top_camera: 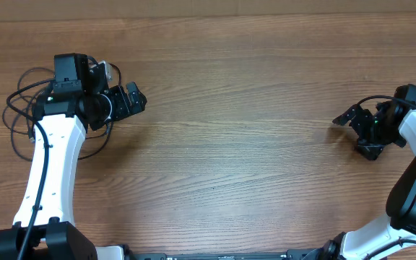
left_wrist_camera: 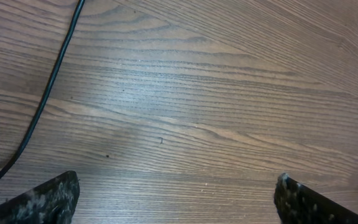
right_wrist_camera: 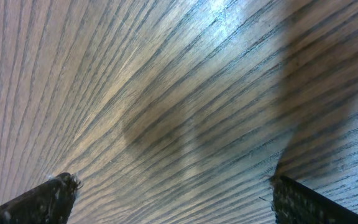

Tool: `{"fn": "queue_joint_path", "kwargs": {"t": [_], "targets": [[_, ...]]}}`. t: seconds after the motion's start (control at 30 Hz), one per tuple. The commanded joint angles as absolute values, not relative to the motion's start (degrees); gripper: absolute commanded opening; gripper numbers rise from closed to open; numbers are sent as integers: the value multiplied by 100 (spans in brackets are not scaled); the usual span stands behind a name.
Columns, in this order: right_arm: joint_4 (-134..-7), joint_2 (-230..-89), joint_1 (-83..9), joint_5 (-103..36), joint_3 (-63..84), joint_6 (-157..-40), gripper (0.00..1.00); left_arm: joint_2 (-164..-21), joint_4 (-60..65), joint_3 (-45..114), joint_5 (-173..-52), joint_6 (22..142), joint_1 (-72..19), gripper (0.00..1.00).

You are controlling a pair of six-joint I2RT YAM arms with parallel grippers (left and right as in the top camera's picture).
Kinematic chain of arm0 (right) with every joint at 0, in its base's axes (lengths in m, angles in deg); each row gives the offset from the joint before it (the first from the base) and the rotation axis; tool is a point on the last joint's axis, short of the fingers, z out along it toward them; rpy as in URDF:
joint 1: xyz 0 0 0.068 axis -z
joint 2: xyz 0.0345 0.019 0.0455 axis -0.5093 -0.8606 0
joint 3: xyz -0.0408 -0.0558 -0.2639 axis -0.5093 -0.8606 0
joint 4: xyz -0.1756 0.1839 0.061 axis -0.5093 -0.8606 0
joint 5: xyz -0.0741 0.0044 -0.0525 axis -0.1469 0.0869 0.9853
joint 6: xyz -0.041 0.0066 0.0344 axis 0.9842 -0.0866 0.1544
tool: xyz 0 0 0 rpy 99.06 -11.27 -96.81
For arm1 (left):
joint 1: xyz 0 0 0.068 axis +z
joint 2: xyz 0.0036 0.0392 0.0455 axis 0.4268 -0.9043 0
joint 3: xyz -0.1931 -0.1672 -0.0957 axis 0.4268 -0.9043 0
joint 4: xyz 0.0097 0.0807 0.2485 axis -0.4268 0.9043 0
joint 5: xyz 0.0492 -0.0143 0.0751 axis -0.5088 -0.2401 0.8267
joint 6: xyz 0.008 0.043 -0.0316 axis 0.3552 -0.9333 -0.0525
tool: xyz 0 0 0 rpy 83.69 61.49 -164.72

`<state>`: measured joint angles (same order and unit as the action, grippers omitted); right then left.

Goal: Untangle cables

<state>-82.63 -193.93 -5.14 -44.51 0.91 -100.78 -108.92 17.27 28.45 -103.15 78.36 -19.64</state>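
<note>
Overhead: cables (top_camera: 9,108) heaped at 9 o'clock beside left hand (top_camera: 131,101); right hand (top_camera: 360,133) at 3. Both spread wide w/ nothing held, prob. poised for first grab.

A brown wood-grain tabletop (top_camera: 251,144) fills the overhead view, its grain running side to side, a pale sheen under soft light.

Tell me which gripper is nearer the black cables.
Left. The left gripper is beside the cables, which lie looped just behind it around its wrist; the right gripper is across the table, far from them.
</note>
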Motion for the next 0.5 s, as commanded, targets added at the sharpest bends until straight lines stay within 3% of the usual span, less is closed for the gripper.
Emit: {"fn": "queue_joint_path", "kwargs": {"t": [0.0,0.47], "targets": [[-8239,-19415,-504,-4433,229,-10051,100,-10912,1732,2913,-10415,7705,-1966,100],[-8243,-18879,-514,-4433,229,-10051,100,-10912,1732,2913,-10415,7705,-1968,99]]}}
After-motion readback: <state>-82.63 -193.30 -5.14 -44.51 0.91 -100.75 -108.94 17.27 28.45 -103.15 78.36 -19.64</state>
